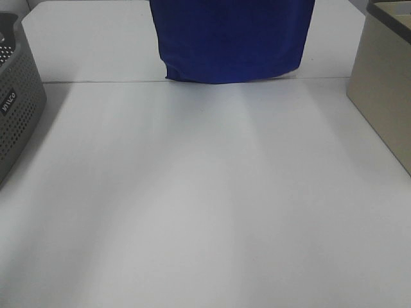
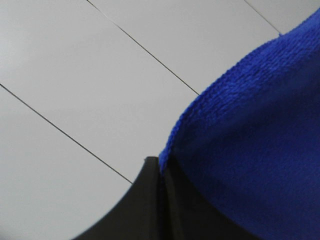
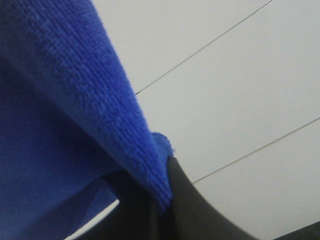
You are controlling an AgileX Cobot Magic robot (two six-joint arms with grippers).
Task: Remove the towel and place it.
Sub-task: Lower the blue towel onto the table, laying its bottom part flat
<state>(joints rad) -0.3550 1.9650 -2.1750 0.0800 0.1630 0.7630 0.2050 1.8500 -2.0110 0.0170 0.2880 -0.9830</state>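
Containers first: a grey perforated basket (image 1: pixel 16 102) is seen at the left edge of the high view, cut off by the frame. Only a sliver of its inside is shown, so what it holds cannot be told. A beige bin (image 1: pixel 385 83) is caught at the upper right edge, its rim just visible in the corner, and its inside is hidden as well.

Between the two, the white table (image 1: pixel 205 212) is spread across the middle and lower frame, with broad bare surface offered from the basket's wall to the bin's wall. A thin seam (image 1: pixel 96 82) is drawn across the table in the upper part of the frame.

Now the towel (image 1: pixel 231 38) is picked out: deep blue, it is hung down from the top centre of the frame. Its lower edge is seen level with the seam and slightly curled at the lower left corner. Whether that edge is touching the table cannot be told. It is set well apart from basket and bin alike.

On to the wrist views: the left gripper (image 2: pixel 161 167) is seen clamped tight on a plush edge of the towel (image 2: pixel 260 125), the cloth pinched right between the dark fingers (image 2: pixel 145 200). The right gripper (image 3: pixel 160 197) is likewise closed on the towel (image 3: pixel 60 100), with a folded rim of cloth squeezed between its fingers (image 3: pixel 195 205) and the pale table seen behind.
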